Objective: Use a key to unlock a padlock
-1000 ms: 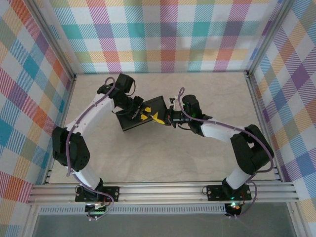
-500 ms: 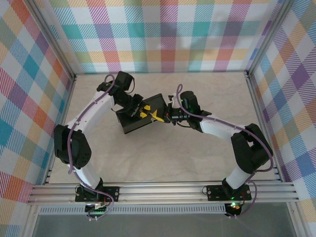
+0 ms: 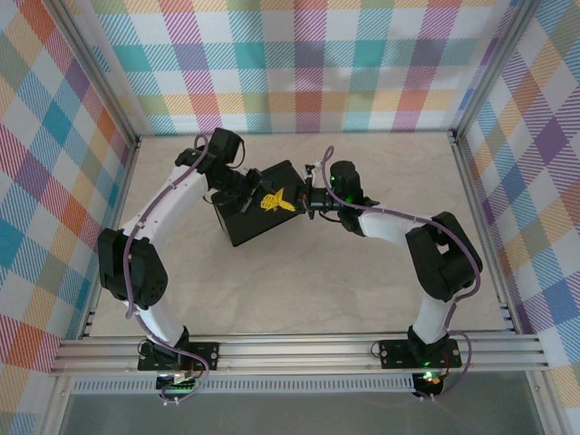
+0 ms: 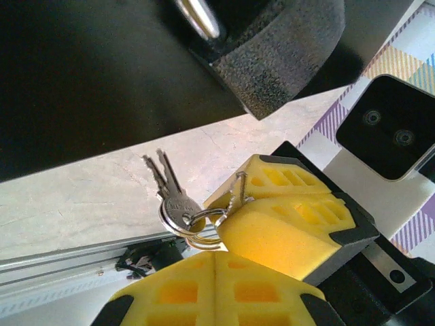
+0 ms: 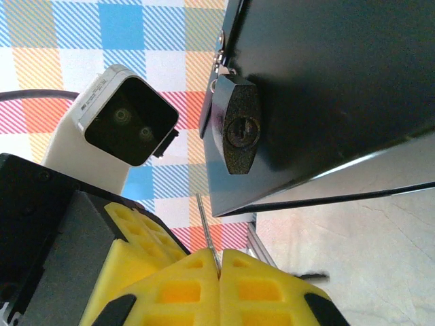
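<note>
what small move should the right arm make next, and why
Probably ease the right pincer forward and slightly sideways so the key tip meets the keyhole of the padlock: the key is gripped and the slot faces it, but the tip sits short and off-line.

Yellow foam pads [image 4: 170,295] front the left gripper [image 4: 216,252] and right gripper [image 5: 219,263]. The padlock [image 5: 238,132] shows a dark grey, grainy body and a silvery shackle [image 4: 197,17]. The key [image 5: 206,224] and the ringed keys [image 4: 173,204] are silver. The box [image 3: 249,227] is black, the table [image 3: 362,299] cream marble, and the walls [image 3: 299,63] pastel plaid in teal, orange, purple and pink.
</note>
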Available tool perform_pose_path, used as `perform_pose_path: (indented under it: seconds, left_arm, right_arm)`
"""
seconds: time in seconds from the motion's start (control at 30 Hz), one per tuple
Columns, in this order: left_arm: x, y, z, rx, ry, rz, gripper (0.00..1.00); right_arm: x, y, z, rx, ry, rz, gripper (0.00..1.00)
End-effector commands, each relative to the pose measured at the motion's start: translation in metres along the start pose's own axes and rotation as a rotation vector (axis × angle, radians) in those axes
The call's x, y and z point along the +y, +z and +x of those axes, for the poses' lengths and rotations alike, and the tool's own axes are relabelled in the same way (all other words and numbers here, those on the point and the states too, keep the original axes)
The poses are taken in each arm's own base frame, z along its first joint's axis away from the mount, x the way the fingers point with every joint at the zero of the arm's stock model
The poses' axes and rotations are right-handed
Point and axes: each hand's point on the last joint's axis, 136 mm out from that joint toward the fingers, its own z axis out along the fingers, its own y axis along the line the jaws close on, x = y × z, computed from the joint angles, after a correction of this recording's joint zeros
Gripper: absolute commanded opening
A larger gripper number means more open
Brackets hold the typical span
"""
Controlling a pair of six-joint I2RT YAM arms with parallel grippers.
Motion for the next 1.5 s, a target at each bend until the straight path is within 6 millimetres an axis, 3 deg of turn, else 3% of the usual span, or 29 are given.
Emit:
perform_pose_path:
  seconds: [0.0, 0.27, 0.37, 0.5, 0.6, 0.9, 1.03, 1.17, 1.47]
  left_arm:
    - [-0.008, -0.013, -0.003, -0.009, 0.045, 0.028, 0.06]
    - [-0.026, -0.049, -0.01, -0.109, 0.259, -0.018, 0.27]
    - [-0.021, -0.061, -0.022, -0.184, 0.428, -0.117, 0.35]
    - [-0.013, -0.071, -0.05, -0.307, 0.689, -0.268, 0.4]
    - [-0.021, -0.079, -0.06, -0.361, 0.92, -0.317, 0.46]
    - [-0.049, -0.059, -0.046, -0.26, 1.578, -0.228, 0.53]
    - [-0.042, -0.042, -0.032, -0.169, 1.971, -0.144, 0.59]
    - [-0.045, -0.037, -0.04, -0.144, 2.123, -0.11, 0.61]
    - [-0.021, -0.01, -0.076, -0.009, 2.212, -0.199, 0.59]
  right_arm:
    - [0.021, -0.001, 0.011, 0.03, -0.07, 0.008, 0.07]
    - [0.01, -0.003, 0.008, 0.025, -0.048, 0.069, 0.07]
    - [0.009, -0.003, 0.007, 0.02, -0.049, 0.068, 0.07]
    - [0.011, -0.003, 0.003, 0.012, -0.059, 0.063, 0.07]
    - [0.011, -0.008, 0.003, 0.022, -0.067, 0.069, 0.07]
    - [0.016, -0.038, 0.004, 0.105, -0.125, 0.119, 0.07]
    - [0.021, -0.045, -0.002, 0.138, -0.137, 0.098, 0.07]
    - [0.027, -0.047, -0.005, 0.185, -0.157, 0.094, 0.08]
    - [0.024, -0.05, -0.016, 0.221, -0.122, 0.107, 0.08]
